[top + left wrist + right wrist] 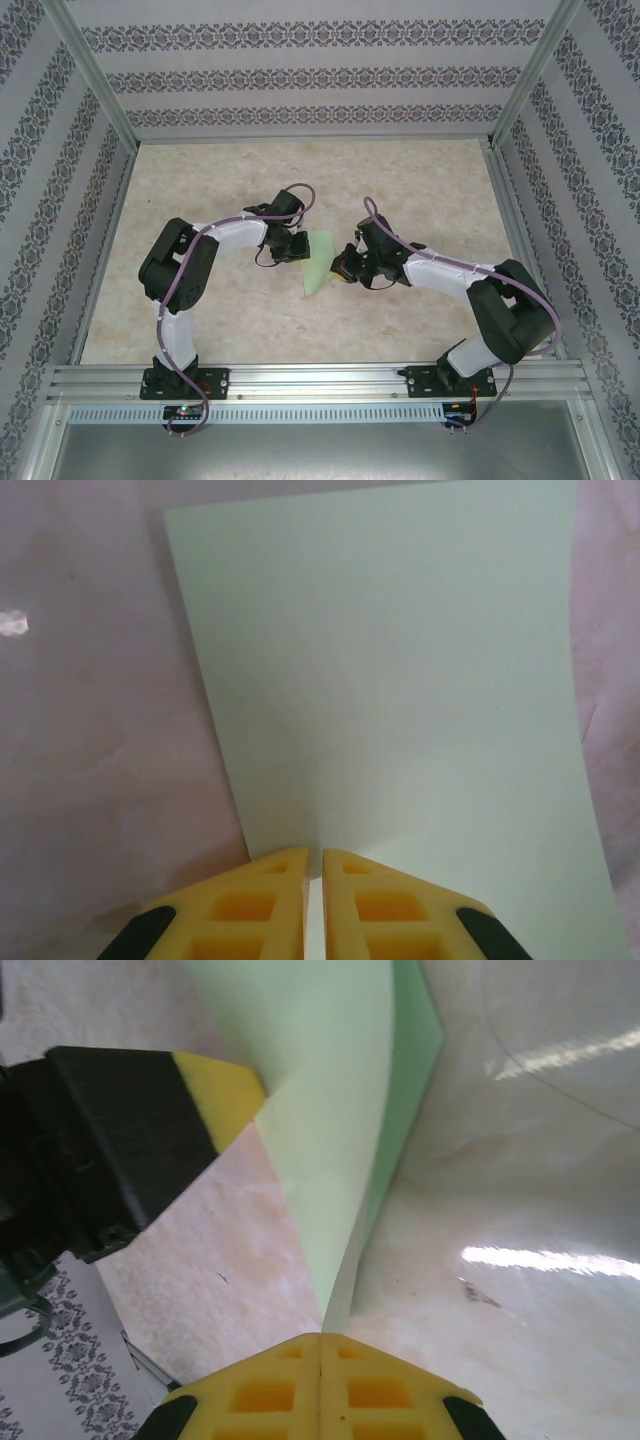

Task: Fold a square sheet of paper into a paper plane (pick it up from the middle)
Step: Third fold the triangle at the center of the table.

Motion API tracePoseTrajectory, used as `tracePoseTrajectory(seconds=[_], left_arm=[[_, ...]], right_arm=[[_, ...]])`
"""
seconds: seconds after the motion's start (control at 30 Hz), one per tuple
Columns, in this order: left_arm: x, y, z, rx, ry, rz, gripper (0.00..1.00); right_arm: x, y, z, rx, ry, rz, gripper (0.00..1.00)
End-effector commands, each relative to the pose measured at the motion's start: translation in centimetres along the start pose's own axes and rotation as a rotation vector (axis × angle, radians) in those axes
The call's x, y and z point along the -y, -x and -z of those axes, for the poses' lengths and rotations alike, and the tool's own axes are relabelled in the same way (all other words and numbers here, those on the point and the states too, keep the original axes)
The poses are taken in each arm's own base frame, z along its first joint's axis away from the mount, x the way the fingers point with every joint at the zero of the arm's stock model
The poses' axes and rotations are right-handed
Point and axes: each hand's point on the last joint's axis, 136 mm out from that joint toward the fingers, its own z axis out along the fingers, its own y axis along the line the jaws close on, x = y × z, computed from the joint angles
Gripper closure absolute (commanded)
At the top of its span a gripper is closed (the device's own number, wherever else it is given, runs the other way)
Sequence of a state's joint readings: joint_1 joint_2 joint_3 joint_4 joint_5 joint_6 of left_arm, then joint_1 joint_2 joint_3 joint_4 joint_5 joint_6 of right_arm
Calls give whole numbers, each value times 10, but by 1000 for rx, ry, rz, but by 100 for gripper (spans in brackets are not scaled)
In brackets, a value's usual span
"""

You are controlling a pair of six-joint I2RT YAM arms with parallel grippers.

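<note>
1. The sheet of paper is found at mid-table, between the two arms. It is held up from the table rather than laid flat. Whether its lower edge touches the surface cannot be told.
2. The left jaws are slightly open over the sheet's left edge, with only a thin slit left between them for the paper. In the left wrist view the sheet is seen spreading away beyond them.
3. The right jaws are pressed fully together on the sheet's right side, at the place where two layers of paper converge into a fold.
4. The step in hand is judged to be the setting of a crease while the sheet is pinched by the right jaws alone.
5. To do it well, the layers should be matched edge to edge before the crease is pressed. Pull should be applied gently, so that the thin paper is neither torn nor slipped.
6. The long axis is set roughly near to far, leaning slightly. The narrow end is pointed near, towards the arm bases, and the broad end far.
</note>
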State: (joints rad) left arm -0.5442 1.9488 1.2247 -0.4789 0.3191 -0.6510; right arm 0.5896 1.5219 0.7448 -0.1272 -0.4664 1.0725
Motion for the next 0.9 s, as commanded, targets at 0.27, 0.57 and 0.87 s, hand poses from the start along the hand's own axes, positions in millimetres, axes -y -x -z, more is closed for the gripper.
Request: tracePoseTrajectory(seconds=[0.27,0.57,0.87], left_arm=[[-5,-6,-3,-23,8,-19,88],[12,4,18,9,-34,-42,87],[6,21,29,63,-15,-29,88]], right_arm=[[-35,19,-27,24,51,54,99],[-33,18,-46,-3,8,87,98],[-23,23,-55,7,-32,81,98]])
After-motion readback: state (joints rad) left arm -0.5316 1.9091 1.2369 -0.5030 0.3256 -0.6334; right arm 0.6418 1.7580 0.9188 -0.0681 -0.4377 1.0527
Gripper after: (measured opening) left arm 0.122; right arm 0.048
